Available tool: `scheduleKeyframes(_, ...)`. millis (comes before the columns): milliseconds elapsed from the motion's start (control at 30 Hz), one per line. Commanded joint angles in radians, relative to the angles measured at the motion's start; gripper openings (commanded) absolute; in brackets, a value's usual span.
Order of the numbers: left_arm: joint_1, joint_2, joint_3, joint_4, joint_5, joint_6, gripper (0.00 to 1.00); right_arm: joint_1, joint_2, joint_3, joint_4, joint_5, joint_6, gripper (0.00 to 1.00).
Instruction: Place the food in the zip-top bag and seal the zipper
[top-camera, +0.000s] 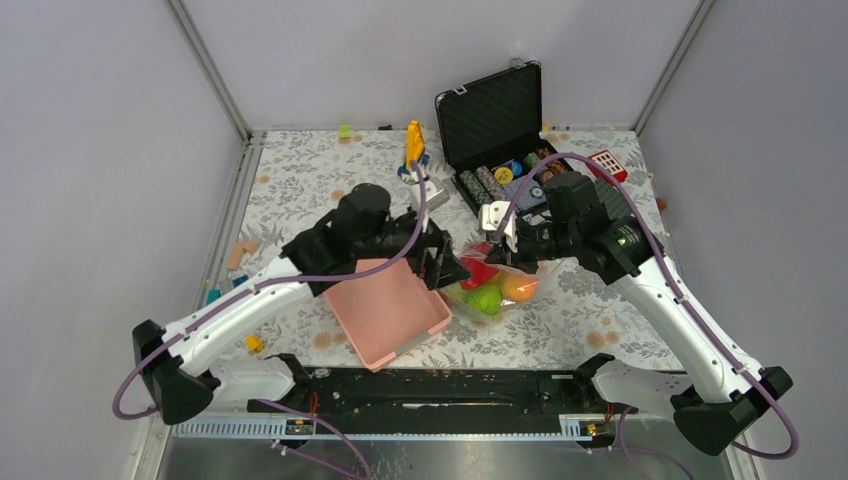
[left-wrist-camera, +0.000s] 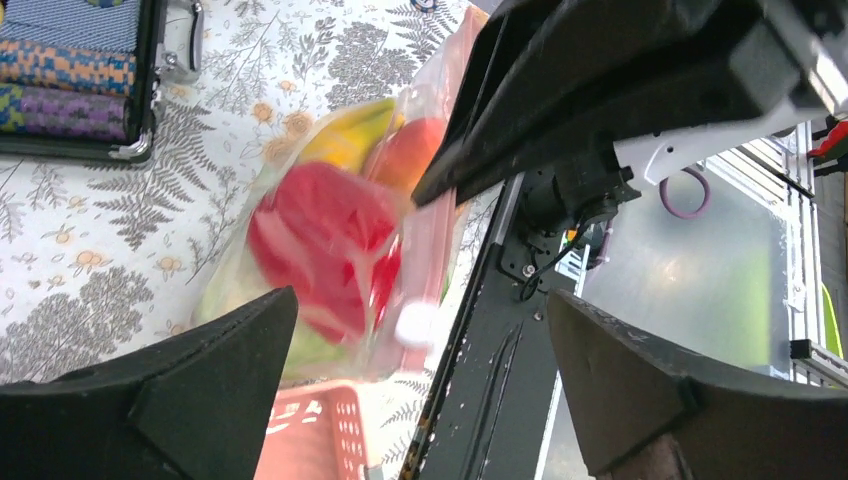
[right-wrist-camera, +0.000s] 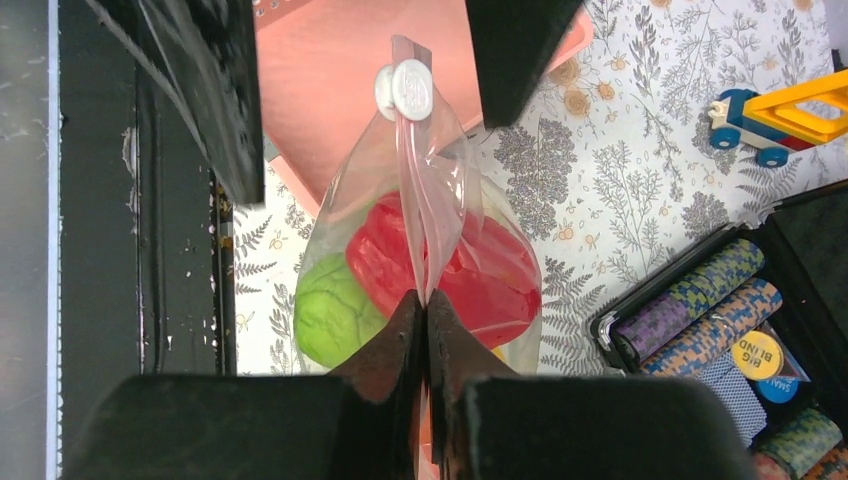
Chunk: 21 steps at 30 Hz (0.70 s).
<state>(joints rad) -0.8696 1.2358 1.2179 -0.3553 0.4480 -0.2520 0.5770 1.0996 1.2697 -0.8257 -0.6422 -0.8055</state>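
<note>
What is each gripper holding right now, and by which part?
The right gripper pinches the zip-top bag by its pinkish zipper. The left gripper is open, holding nothing.

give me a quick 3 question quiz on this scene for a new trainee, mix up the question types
1. True or false: the right gripper is shut on the bag's zipper strip.
2. Which of these is inside the bag? A. a red fruit B. poker chips C. a toy truck
3. Fill in: the left gripper is ___ (open or shut), with one finger on each side of the bag.
Key: 1 true; 2 A; 3 open.
</note>
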Motion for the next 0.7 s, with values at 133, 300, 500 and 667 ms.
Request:
scheduleKeyframes(133,0.182,-0.132,-0.239,0.321,0.196,0.005,0.99,0.010,-0.004,-0.002,0.088,0.022,0.119,0.00)
scheduleKeyframes(300,0.211,-0.079,-0.288,0.489,0.369,-0.006,0.99,0.010,-0.021,-0.018,0.101,-0.003,0.147,0.00)
scheduleKeyframes(500,0.215,-0.048,-0.296,0.630,0.477,-0.018,0.82,0.009,-0.021,-0.017,0.102,0.036,0.185,0.00)
scheduleKeyframes(667,0.216,-0.046,-0.316,0.658,0.491,-0.001,0.56,0.009,-0.028,-0.016,0.112,0.062,0.235,0.00)
